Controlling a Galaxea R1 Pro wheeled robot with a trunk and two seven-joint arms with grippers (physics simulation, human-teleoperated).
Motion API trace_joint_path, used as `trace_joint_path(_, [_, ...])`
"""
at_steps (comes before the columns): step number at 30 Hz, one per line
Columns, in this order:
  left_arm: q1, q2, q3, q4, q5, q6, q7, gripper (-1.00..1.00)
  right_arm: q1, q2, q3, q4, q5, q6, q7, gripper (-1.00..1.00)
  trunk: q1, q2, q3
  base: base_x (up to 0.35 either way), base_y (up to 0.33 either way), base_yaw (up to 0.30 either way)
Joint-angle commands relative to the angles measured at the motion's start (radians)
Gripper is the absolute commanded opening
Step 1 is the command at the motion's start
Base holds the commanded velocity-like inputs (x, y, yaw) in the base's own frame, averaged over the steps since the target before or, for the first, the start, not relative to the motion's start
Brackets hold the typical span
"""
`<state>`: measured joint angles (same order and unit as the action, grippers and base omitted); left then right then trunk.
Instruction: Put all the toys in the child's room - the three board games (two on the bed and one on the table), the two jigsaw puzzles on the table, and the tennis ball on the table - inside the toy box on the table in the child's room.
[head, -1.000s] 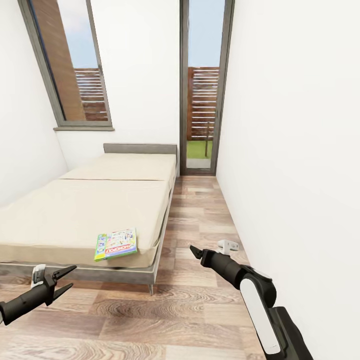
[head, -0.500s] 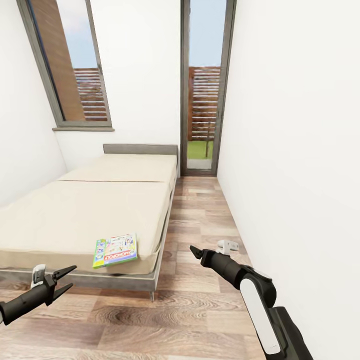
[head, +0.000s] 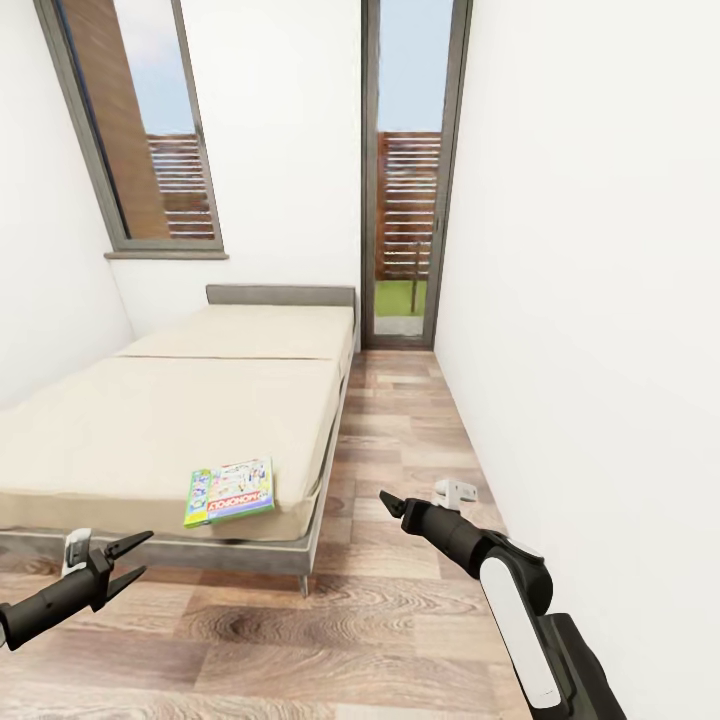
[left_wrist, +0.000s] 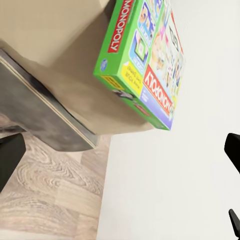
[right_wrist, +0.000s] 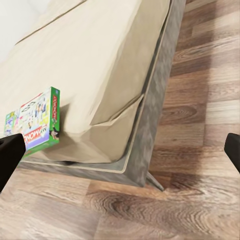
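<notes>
Bed (head: 150, 420) cut off at nine o'clock, right claw (right_wrist: 120, 150) fingertips clipped at both frame sides (right wrist view), Monopoly box (right_wrist: 35, 125) partly behind one fingertip

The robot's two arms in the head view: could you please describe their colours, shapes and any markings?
Both arms are slim and black. The left pincer has two pointed black fingers, with a small white-grey block mounted just behind them. The right pincer is black too, on a rounded black wrist; behind it, the forearm carries a long glossy white panel set in black casing. No cables or lettering are visible.
</notes>
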<state>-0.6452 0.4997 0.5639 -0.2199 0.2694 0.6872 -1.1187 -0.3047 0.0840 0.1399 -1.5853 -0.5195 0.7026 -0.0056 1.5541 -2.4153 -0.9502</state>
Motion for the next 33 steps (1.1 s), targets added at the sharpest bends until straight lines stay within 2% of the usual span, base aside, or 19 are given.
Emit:
trace_joint_path(1, [-0.001, 0.000, -0.001, 0.000, 0.005, 0.008, -0.001, 1.00, -0.001, 0.000, -0.001, -0.001, -0.002, 0.005, -0.001, 1.00, 0.004, -0.008, -0.004, 0.000, 0.000, 0.000])
trace_joint_path(8, [-0.001, 0.000, -0.001, 0.000, 0.005, 0.008, -0.001, 1.00, -0.001, 0.000, 0.000, -0.001, -0.002, 0.005, -0.001, 1.00, 0.031, -0.057, -0.026, 0.000, 0.000, 0.000])
trace_joint_path(20, [-0.001, 0.000, -0.001, 0.000, 0.005, 0.007, -0.001, 1.00, -0.001, 0.000, 0.000, -0.001, -0.002, 0.005, -0.001, 1.00, 0.031, -0.057, -0.026, 0.005, 0.000, 0.000])
trace_joint_path(33, [-0.001, 0.000, -0.001, 0.000, 0.005, 0.006, -0.001, 1.00, -0.001, 0.000, 0.000, -0.001, -0.002, 0.005, -0.001, 1.00, 0.031, -0.057, -0.026, 0.137, 0.000, 0.000])
